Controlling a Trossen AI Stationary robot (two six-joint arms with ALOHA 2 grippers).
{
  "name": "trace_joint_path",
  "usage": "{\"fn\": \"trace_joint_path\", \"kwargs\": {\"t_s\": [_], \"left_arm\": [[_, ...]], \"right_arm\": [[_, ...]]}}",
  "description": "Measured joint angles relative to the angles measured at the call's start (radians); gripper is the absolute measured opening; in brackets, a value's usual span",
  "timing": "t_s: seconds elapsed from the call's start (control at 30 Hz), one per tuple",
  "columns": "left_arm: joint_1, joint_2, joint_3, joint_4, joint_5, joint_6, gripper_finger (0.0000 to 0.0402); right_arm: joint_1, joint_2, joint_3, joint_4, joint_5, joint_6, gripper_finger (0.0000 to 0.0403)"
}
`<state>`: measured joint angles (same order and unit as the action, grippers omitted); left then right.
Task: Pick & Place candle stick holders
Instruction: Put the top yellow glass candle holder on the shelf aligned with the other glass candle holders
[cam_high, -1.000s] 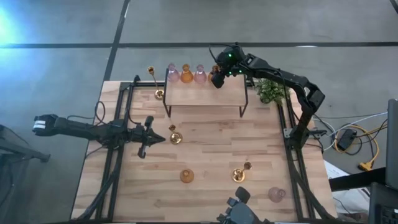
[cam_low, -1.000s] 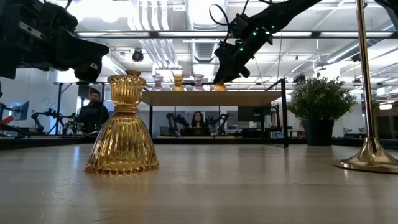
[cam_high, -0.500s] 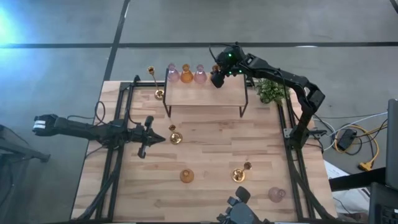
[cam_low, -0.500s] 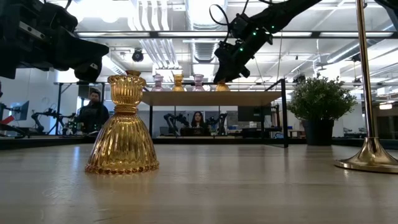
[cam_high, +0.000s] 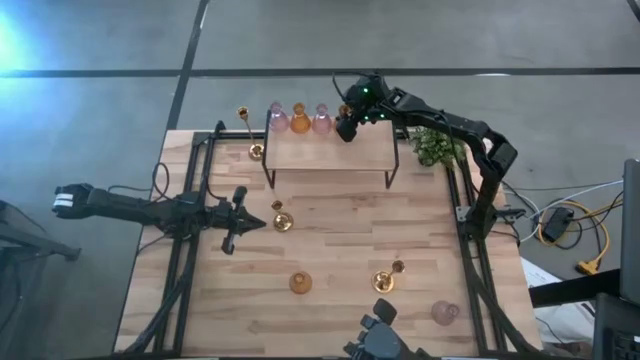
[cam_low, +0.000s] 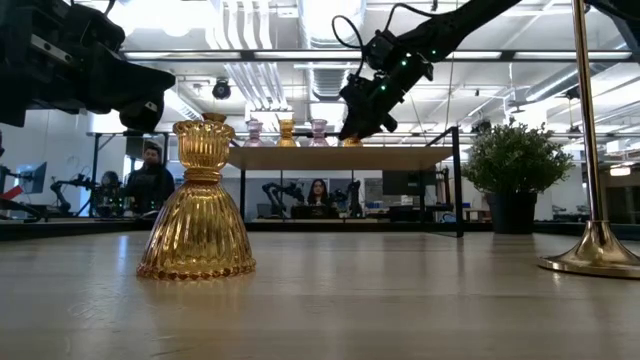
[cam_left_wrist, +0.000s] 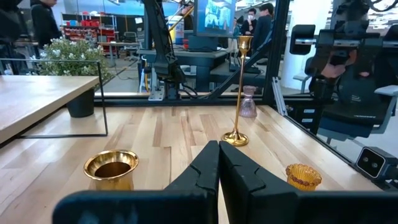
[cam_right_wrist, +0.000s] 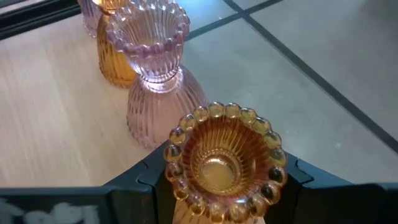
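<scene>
A raised wooden shelf (cam_high: 330, 152) at the table's far side carries a row of three glass holders at its far edge: pink (cam_high: 277, 118), amber (cam_high: 300, 118), pink (cam_high: 322, 120). My right gripper (cam_high: 346, 127) is over the shelf's far edge just right of that row, part open around a fourth, amber holder (cam_right_wrist: 224, 163). My left gripper (cam_high: 240, 216) is shut and empty at the table's left middle, beside a small gold candlestick (cam_high: 280, 218). On the table stand an amber holder (cam_high: 300, 283), a gold candlestick (cam_high: 385, 279), a pink holder (cam_high: 444, 312) and a tall gold candlestick (cam_high: 250, 135). My right gripper has the amber holder between its two fingers (cam_right_wrist: 154, 180), which lie on opposite sides of its body below the beaded rim (cam_right_wrist: 180, 140). The holder is upright with its cup open upward. Its base is at the shelf top (cam_low: 350, 142); whether it rests there I cannot tell.
A green potted plant (cam_high: 435, 146) stands right of the shelf, under my right arm. The shelf's thin black legs (cam_high: 268, 178) stand on the table. The nearest pink holder (cam_right_wrist: 155, 68) is close beside the one between my right gripper's fingers. The shelf's near part is bare wood.
My right gripper has shifted a little toward the table's left around the amber holder, closer to the row of three holders on the shelf. The holder stays upright.
</scene>
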<state>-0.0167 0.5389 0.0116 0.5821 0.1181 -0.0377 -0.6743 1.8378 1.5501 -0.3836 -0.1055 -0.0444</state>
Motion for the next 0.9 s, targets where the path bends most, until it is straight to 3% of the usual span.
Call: {"fn": "trace_joint_path", "kwargs": {"t_s": [0.37, 0.9], "left_arm": [[0.000, 0.000, 0.000, 0.000, 0.000, 0.000, 0.0014], [0.000, 0.000, 0.000, 0.000, 0.000, 0.000, 0.0014]], "right_arm": [[0.000, -0.017, 0.000, -0.001, 0.006, -0.007, 0.0169], [-0.001, -0.034, 0.000, -0.005, 0.003, -0.014, 0.0244]]}}
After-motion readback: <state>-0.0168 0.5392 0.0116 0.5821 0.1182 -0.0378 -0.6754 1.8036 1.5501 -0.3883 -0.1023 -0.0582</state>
